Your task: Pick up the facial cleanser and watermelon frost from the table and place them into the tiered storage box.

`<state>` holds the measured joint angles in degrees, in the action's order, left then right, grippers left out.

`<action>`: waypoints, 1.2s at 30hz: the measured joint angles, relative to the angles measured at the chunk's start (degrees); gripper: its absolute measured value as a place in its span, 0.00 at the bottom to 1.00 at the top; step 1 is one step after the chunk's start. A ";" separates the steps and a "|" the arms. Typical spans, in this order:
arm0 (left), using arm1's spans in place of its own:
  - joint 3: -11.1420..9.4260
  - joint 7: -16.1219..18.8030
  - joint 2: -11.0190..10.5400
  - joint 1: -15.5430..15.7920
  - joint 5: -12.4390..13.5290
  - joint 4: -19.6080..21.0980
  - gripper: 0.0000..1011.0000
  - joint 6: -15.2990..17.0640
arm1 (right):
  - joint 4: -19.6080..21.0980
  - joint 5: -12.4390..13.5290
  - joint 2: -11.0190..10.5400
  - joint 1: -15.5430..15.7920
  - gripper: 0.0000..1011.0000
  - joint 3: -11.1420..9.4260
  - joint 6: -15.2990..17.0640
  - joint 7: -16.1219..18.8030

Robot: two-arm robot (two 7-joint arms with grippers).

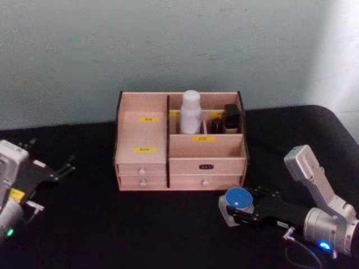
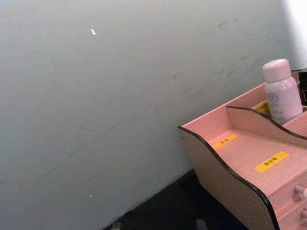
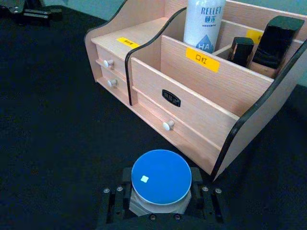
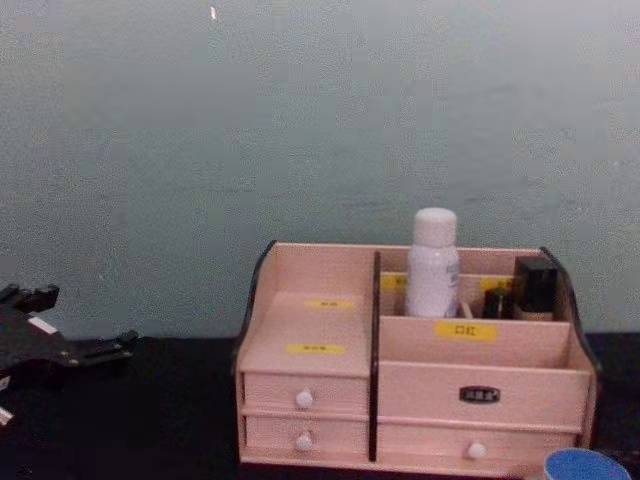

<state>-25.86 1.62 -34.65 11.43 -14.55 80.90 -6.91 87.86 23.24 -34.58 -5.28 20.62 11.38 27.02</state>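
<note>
**A:** Looking at the right gripper (image 1: 241,214), its fingers (image 3: 111,203) press against either side of the watermelon frost (image 3: 161,176). The blue lid faces up and the jar sits deep between them.

**B:** Is it off the worktop (image 1: 84,224)?

**A:** Can't tell. It's low, just in front of the tiered storage box (image 1: 140,134), near the right front corner and the bottom drawer.

**B:** So the lift comes next, I'd say. How should it go?

**A:** Raise it straight up with the lid level until it clears the front wall. Then carry it over a free compartment and lower it fully before letting go. The one behind the front panel looks empty. Keep away from the dark side edge.

**B:** And the facial cleanser (image 1: 190,112)?

**A:** Already upright in the rear compartment, beside the small dark bottles (image 1: 231,117).

**B:** Left gripper (image 1: 66,165)?

**A:** Parked at the worktop's left, fingers apart, holding nothing.
</note>
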 joint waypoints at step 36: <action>0.00 0.00 0.00 0.00 0.00 0.00 0.99 0.00 | 3.27 1.94 -2.31 -0.16 0.71 0.59 -3.16 4.35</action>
<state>-25.86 1.62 -34.65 11.43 -14.55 80.90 -6.91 91.14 25.18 -36.89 -5.44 21.21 8.23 31.37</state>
